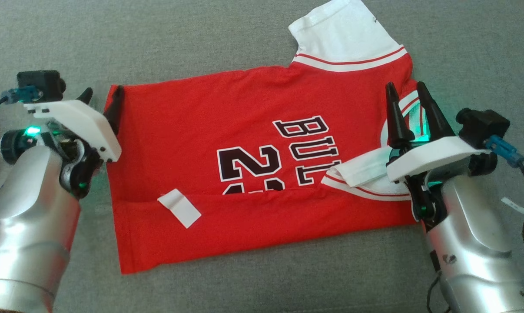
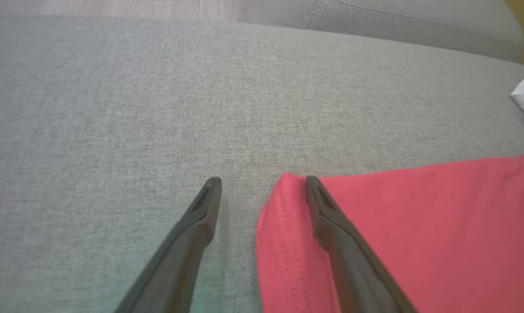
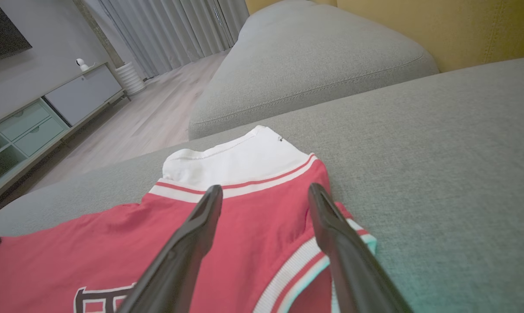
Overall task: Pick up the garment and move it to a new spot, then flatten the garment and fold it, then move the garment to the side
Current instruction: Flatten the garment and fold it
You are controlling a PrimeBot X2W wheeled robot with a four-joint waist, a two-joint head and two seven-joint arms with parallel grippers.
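The garment is a red jersey with white sleeves and black lettering, spread on the grey sofa with its near long side folded over. My left gripper stands open at the jersey's hem corner, one finger on the red cloth, the other over bare cushion. My right gripper is open above the collar end, its fingers over the red cloth and white trim. One white sleeve lies beyond the right fingers. Neither gripper holds anything.
The grey sofa seat stretches around the jersey. A white tag lies on the folded part. A second cushion and a yellow backrest lie beyond; a wood floor and cabinet show to the left.
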